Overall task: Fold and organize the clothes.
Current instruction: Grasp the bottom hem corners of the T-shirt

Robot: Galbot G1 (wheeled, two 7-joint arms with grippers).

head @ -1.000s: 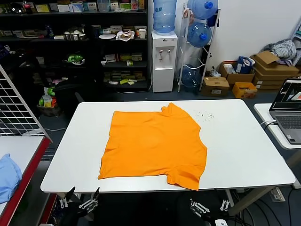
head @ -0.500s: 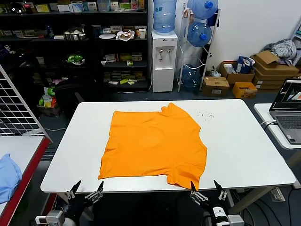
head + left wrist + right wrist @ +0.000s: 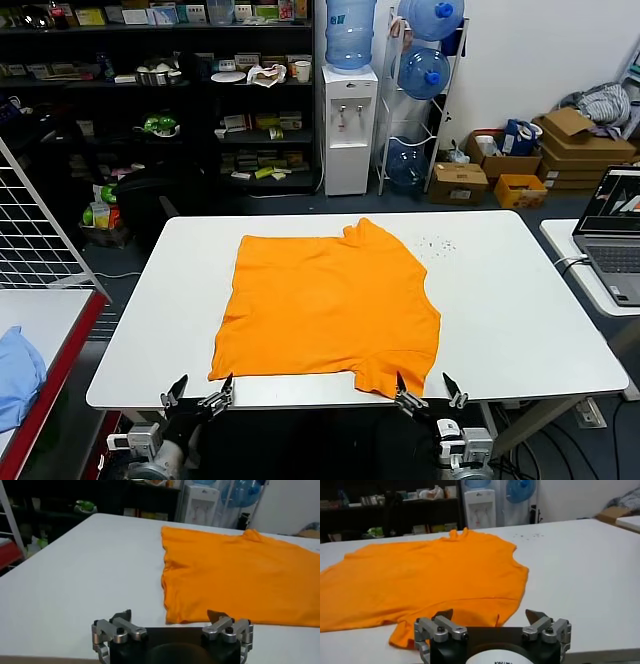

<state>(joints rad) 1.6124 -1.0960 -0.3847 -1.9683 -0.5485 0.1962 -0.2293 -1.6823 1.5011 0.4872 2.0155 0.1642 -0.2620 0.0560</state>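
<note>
The clothes are one bright orange T-shirt (image 3: 325, 310) spread flat on the white table (image 3: 520, 310), its plain side up. One sleeve hangs toward the near edge and the neck points to the right. My left gripper (image 3: 199, 391) is open at the table's near edge, just in front of the shirt's near left corner (image 3: 172, 615). My right gripper (image 3: 428, 389) is open at the near edge by the near sleeve (image 3: 460, 615). Neither touches the fabric. In the wrist views the left gripper (image 3: 169, 615) and right gripper (image 3: 489, 614) show wide jaws with nothing between them.
A light blue cloth (image 3: 15, 375) lies on a side table to the left, in front of a wire rack (image 3: 40, 230). A laptop (image 3: 615, 235) sits on another table to the right. Small dark specks (image 3: 435, 243) dot the table past the shirt's collar.
Both grippers have moved down and forward to the table's near edge, closing in on the shirt's near side. The shirt has not moved.
</note>
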